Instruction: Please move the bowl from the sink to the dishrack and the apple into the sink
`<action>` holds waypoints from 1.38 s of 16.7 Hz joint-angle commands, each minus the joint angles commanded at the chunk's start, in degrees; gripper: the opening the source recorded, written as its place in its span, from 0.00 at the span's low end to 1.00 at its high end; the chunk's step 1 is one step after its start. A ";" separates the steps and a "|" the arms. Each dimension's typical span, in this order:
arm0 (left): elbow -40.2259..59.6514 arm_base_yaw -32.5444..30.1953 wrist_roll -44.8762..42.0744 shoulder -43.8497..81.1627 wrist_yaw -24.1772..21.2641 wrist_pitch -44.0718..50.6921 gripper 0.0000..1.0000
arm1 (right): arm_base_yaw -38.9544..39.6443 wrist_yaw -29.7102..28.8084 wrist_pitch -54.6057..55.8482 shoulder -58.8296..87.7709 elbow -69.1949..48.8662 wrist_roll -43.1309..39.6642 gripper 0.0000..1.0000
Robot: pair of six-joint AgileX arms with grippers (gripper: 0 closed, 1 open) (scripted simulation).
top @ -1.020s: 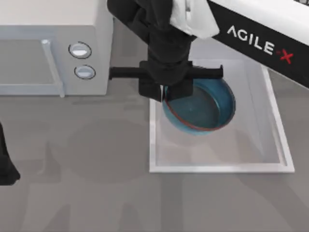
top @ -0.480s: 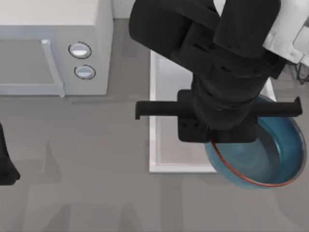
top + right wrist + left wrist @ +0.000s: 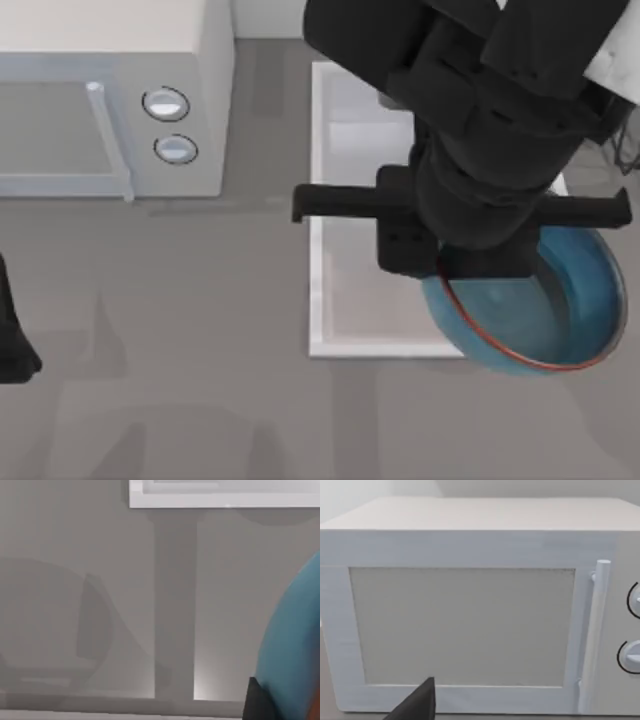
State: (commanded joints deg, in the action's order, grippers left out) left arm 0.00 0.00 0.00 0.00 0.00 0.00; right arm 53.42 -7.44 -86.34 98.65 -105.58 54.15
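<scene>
The right gripper (image 3: 447, 282) grips the blue bowl (image 3: 545, 320) by its reddish rim, holding it raised over the sink's (image 3: 318, 300) right front corner. The left arm sits parked at the table's left edge, facing the white microwave (image 3: 470, 610).

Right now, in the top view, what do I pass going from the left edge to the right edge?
Left arm parked at the left edge → microwave → sink → right hand gripping the bowl's rim → bowl, lifted over the sink's right side.
</scene>
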 joint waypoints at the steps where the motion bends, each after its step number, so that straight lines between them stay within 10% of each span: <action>1: 0.00 0.00 0.00 0.00 0.00 0.00 1.00 | -2.07 1.40 2.45 -1.30 1.15 -1.75 0.00; 16: 0.00 0.00 0.00 0.00 0.00 0.00 1.00 | -66.21 27.54 74.88 -22.22 26.38 -45.37 0.00; 23: 0.00 0.00 0.00 0.00 0.00 0.00 1.00 | -77.40 30.17 85.89 -23.65 29.75 -53.18 0.00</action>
State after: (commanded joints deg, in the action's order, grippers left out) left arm 0.00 0.00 0.00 0.00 0.00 0.00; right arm -23.98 22.73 -0.45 75.00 -75.83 0.96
